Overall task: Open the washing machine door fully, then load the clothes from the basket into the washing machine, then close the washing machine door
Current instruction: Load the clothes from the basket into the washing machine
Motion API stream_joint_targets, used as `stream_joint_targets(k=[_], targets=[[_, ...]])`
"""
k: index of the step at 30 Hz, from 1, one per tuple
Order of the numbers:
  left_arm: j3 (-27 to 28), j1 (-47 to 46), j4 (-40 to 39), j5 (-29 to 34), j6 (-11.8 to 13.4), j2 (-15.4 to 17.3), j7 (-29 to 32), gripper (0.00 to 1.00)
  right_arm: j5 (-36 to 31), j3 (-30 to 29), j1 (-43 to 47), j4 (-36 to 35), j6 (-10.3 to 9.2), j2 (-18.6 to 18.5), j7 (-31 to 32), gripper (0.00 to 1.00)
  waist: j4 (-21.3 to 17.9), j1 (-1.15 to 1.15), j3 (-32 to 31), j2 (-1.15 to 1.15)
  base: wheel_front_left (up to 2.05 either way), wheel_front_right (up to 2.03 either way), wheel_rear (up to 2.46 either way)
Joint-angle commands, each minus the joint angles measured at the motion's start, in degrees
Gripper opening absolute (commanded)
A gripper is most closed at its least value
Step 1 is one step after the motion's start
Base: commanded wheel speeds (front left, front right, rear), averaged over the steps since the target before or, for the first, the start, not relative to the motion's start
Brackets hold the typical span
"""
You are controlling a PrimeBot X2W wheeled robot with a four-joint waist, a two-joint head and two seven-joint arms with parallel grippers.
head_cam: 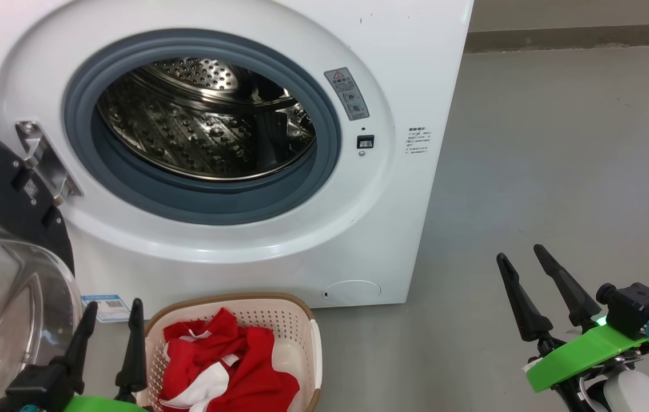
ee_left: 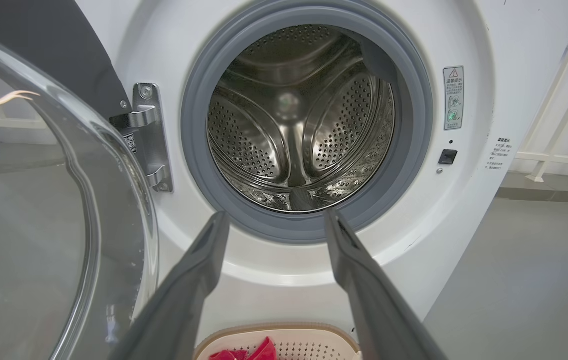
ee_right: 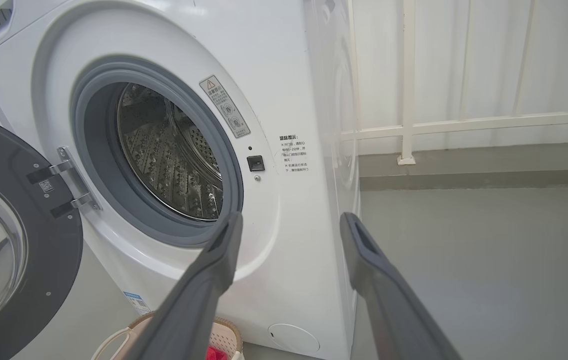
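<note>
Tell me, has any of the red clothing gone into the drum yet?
No: the drum shows bare perforated steel, and the clothes lie in the basket before the washing machine.

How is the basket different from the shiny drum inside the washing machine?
The basket is cream plastic with a brown rim; the drum is shiny steel. The basket holds the red and white clothes; the drum is empty. The basket opens upward, sitting on the floor; the drum opens forward, ringed by a grey seal. Both are dotted with little holes.
</note>
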Motion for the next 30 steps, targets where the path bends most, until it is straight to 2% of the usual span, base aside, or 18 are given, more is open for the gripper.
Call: stream_joint_targets(k=[1, 30], targets=[[2.2, -1.6, -1.0, 0.6, -0.1, 1.1, -0.7, 1.00, -0.1, 0.9, -0.8, -1.5, 0.09, -0.6, -0.7, 1.00, 0.0, 0.00, 0.0, 0.00, 0.00, 0.00, 0.00], [2.1, -1.5, -0.8, 0.9, -0.2, 1.0, -0.7, 1.00, -0.3, 1.2, -1.0, -0.9, 0.09, -0.8, -0.7, 1.00, 0.2, 0.00, -0.1, 0.00, 0.00, 0.00, 0.00]])
